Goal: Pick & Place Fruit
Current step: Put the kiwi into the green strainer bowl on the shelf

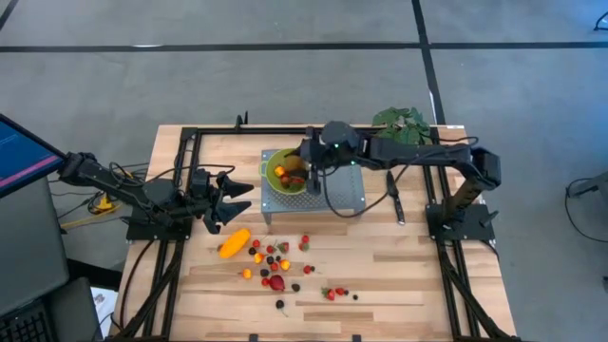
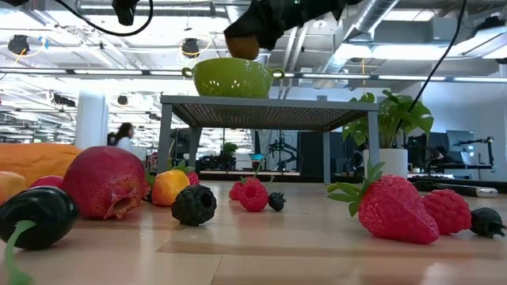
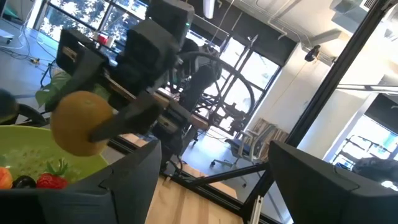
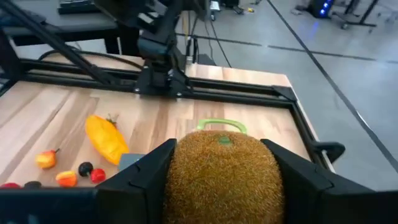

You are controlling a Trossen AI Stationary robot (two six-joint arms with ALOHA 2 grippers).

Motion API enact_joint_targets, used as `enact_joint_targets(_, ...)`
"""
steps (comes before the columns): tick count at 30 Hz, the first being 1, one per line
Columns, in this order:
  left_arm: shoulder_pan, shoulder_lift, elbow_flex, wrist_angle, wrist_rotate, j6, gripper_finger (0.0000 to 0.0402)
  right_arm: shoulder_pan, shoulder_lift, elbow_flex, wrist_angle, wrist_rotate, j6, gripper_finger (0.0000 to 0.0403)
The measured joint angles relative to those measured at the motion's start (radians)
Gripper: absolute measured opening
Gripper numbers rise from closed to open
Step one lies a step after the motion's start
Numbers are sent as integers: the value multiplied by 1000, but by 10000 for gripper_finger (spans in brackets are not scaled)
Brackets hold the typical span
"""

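one wooden table carries everything. two dark arms work at it: the left arm lies low at the table's left edge, the right arm reaches across from the right side to the middle. one grey mesh stand sits mid-table, and on it one green bowl with a few small fruits already inside. one leafy potted plant stands at the far edge, and one black-handled knife lies just right of the stand.

of the bigger fruit there are three: one long orange-yellow fruit lying on the wood in front of the left arm, one red round fruit among the scattered pieces, and one brown-green kiwi up in the air over the bowl. the small pieces, red, orange and dark, are scattered over the near half of the table; about twenty can be made out from above, though the tiniest are hard to separate. the level view shows strawberries, raspberries and blackberries among them.

the right gripper hangs just above the bowl with its fingers clamped on either side of the kiwi, spread only as wide as the fruit. the left gripper sits near the table's left side, pointing toward the stand, its fingers spread wide and holding nothing.
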State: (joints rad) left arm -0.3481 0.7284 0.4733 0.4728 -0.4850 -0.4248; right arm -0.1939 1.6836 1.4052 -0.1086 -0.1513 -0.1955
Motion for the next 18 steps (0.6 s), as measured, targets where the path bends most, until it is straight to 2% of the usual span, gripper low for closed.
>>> enact_joint_targets(4,0,0,0,0,0,0,291,-37,0,0,-26,0,68,219)
enact_joint_targets(9,0,0,0,0,0,0,291,-58,6,0,-75,4,77,244)
enact_joint_targets(18,0,0,0,0,0,0,291,-41,-2,0,-66,-23,118,249)
